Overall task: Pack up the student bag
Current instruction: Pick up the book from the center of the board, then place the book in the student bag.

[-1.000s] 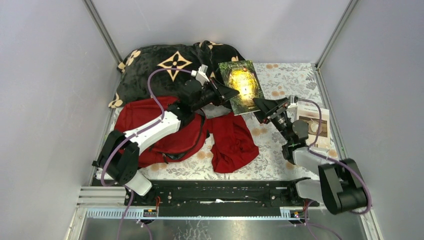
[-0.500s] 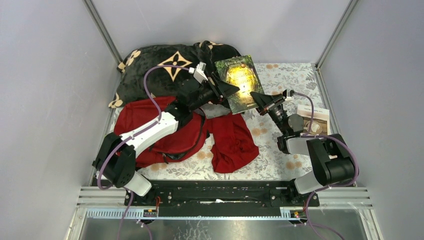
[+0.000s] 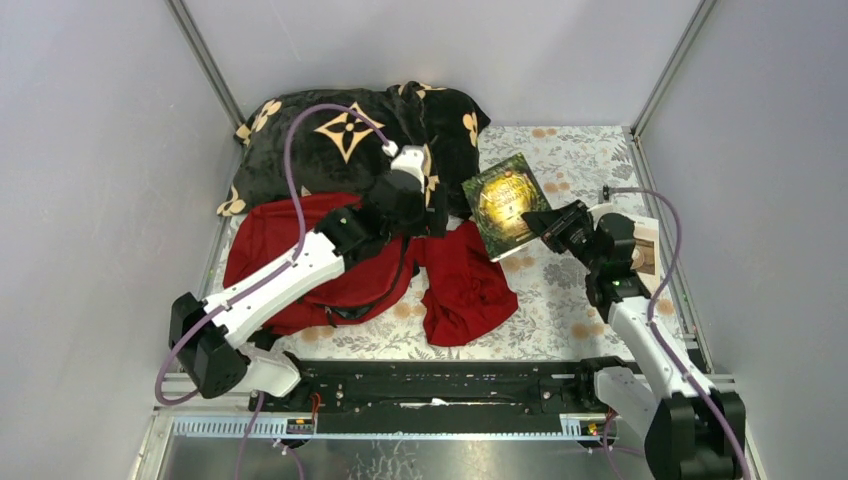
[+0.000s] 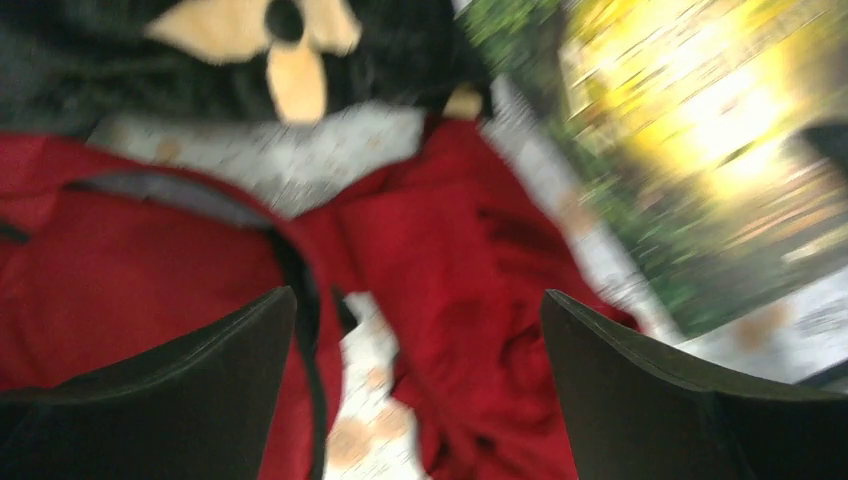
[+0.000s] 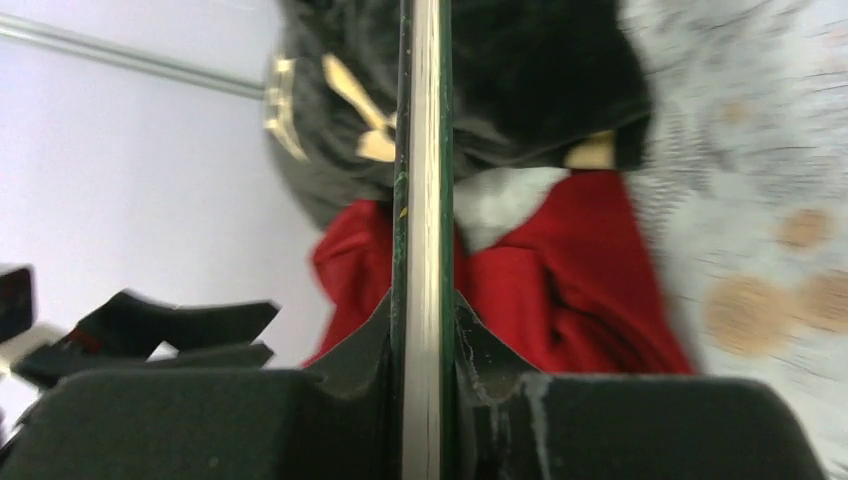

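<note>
Bag first: the student bag [image 3: 262, 235] lies flat on the worktop [image 3: 560, 320], under and just to the left of the left end effector [image 4: 415, 305], whose jaws stand wide apart with nothing in them. It is soft red cloth, floppy and likely light, so grab it by the black zip edge. That edge seems to lie right below, though this view is smeary. To the right, the right end effector [image 5: 422, 315] pinches a thin, stiff, shiny green book [image 3: 505, 200]. Beyond both sits a fluffy black blanket [image 3: 440, 120].

A black flower-patterned blanket [image 3: 340, 135] lies behind a dark-red cloth [image 3: 465, 285] on a floral tablecloth [image 3: 580, 160].
</note>
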Controlling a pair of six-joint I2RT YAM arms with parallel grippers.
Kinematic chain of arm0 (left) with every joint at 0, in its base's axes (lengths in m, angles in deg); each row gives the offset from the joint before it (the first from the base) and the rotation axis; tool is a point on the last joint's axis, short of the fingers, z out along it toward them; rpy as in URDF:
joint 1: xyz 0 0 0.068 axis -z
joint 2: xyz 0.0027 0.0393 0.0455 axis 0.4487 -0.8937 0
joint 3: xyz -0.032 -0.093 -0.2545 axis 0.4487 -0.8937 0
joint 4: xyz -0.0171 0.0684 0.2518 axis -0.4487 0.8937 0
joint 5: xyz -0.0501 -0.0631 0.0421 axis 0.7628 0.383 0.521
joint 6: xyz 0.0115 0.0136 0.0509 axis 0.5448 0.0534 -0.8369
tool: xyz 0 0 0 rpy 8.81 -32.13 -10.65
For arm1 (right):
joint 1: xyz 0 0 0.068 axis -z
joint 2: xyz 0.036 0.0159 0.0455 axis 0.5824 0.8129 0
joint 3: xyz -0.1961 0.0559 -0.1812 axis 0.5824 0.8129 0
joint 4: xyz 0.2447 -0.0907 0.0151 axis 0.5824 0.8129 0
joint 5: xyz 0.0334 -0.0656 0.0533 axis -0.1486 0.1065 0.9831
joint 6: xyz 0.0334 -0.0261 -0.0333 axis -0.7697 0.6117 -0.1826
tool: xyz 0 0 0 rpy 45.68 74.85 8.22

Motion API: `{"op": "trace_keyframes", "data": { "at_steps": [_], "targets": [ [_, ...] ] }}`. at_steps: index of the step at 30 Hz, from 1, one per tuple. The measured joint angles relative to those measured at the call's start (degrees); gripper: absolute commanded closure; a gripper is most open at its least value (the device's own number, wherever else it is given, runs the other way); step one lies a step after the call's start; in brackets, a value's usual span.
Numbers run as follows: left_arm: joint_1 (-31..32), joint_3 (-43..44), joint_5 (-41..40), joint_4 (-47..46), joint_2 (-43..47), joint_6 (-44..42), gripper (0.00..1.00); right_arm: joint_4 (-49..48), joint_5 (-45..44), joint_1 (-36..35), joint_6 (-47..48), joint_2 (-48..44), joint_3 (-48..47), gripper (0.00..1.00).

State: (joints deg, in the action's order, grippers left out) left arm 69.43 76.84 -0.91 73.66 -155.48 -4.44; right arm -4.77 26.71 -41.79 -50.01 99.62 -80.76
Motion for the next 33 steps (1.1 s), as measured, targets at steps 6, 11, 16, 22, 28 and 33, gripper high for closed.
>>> {"op": "trace_keyframes", "data": {
  "at_steps": [6,11,16,22,28,33],
  "targets": [
    [6.97,-5.09,-11.82,9.60,-3.26,-4.20,0.09,30.03,-8.35,0.37,15.85,-9.44,-7.91,1.00],
    [7.45,-5.81,-18.95,14.69,-10.71,-5.07,0.27,39.71,-8.37,0.37,20.20,-11.06,-8.11,1.00],
    [7.45,-5.81,-25.79,19.82,-13.42,-4.57,0.42,42.14,-8.28,0.37,21.03,-11.06,-8.11,1.00],
    [7.45,-5.79,-28.41,23.17,-10.58,-2.82,0.80,42.03,-7.78,0.37,21.16,-10.88,-8.11,1.00],
    [6.97,-5.77,-29.18,24.76,-7.04,-1.95,0.97,40.37,-4.52,0.37,21.22,-9.38,-8.11,1.00],
    [5.09,-5.66,-28.57,26.40,-5.90,-1.92,1.00,39.47,-1.07,0.37,22.29,-9.07,-8.63,1.00]
  ]
}}
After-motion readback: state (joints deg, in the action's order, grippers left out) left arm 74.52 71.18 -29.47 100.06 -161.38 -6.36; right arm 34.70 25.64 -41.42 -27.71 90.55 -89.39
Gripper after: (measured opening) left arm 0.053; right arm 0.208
